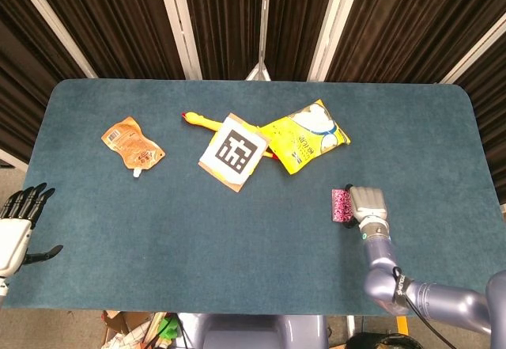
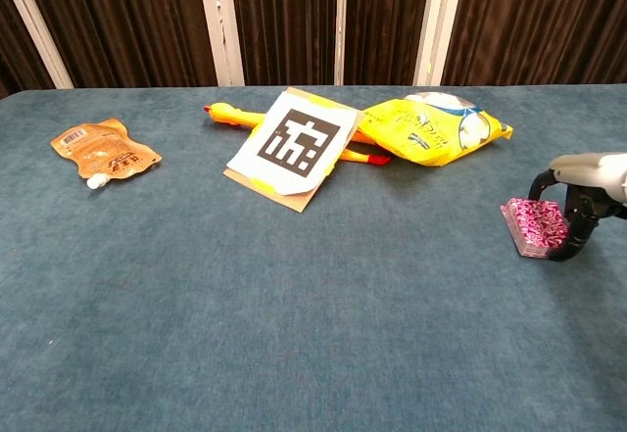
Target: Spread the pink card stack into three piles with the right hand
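The pink patterned card stack (image 1: 341, 205) (image 2: 533, 224) lies on the blue table near its right front part. My right hand (image 1: 368, 204) (image 2: 578, 197) sits against the stack's right side. Its dark fingers (image 2: 571, 239) curl around the near and far edges, gripping the stack, which looks slightly tilted. The stack is one pile. My left hand (image 1: 17, 227) hangs off the table's left edge, fingers spread and holding nothing; it shows only in the head view.
A yellow snack bag (image 1: 307, 137) (image 2: 436, 128), a card with a black-and-white marker (image 1: 232, 152) (image 2: 297, 143) over a rubber chicken (image 1: 194, 118), and an orange pouch (image 1: 131, 145) (image 2: 103, 150) lie across the far half of the table (image 1: 237, 238).
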You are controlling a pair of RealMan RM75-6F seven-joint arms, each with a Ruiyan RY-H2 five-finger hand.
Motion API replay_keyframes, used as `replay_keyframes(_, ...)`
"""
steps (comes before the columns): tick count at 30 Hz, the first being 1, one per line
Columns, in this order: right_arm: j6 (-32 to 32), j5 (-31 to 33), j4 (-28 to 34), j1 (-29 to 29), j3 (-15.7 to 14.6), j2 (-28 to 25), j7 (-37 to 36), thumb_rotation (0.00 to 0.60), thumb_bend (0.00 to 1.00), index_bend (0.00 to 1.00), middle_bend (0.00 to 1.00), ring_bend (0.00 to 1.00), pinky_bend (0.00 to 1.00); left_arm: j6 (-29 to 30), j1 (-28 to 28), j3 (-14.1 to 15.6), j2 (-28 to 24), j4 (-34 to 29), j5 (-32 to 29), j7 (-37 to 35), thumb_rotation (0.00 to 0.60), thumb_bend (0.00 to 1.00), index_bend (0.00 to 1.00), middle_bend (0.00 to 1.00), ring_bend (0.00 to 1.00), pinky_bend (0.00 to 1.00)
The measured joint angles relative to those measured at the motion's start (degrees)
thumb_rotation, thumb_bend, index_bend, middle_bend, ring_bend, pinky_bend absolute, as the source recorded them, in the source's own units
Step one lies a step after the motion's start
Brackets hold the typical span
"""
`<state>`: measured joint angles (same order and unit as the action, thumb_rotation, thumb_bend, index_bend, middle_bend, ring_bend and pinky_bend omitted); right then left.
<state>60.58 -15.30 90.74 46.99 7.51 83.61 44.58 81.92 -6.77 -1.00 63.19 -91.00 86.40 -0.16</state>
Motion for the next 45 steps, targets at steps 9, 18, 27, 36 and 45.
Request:
replay_keyframes(9,2.21,-3.18,3.86,-0.94,0.12,-2.78,-1.38,0.6,0.47,0.63,0.86,0.9,0.82,-0.01,-0.04,-0.01,0.09,0.04,-0.06,0.16,0.6,0.0,0.0,0.0,0.0,0.0)
replay_keyframes(18,3.27,-3.78,5.64,-2.71,-0.33,-6.77,-2.69,0.6,0.47,0.63,0.86,0.9,0.82,0.28,0.07,0.05,0.11,-0.11,0.11,0.32,0.6,0.0,0.0,0.0,0.0,0.0)
replay_keyframes(27,0.86,-3.49,1.62,-4.67,-2.29,-7.76,-3.83,0.6,0.47,0.61,0.86,0.9,0.82,0.24,-0.01,0.03,0.31,-0.27,0.08,0.88,0.6,0.0,0.0,0.0,0.0,0.0)
replay_keyframes(36,-0.79,-2.61,-1.12,-5.19,-3.28,-7.1,-3.24,0.6,0.47,0.28,0.85,0.89,0.81,-0.21,-0.14,0.07,0.31,-0.44,-0.17,1.07,0.6,0.0,0.0,0.0,0.0,0.0)
replay_keyframes(45,-0.79,-0.2,-2.38,-4.65,-4.36,-6.51,0.2,0.6,0.43,0.0,0.83,0.87,0.8,-0.5,-0.17,0.15,0.11,-0.5,-0.37,0.73,0.6,0.0,0.0,0.0,0.0,0.0)
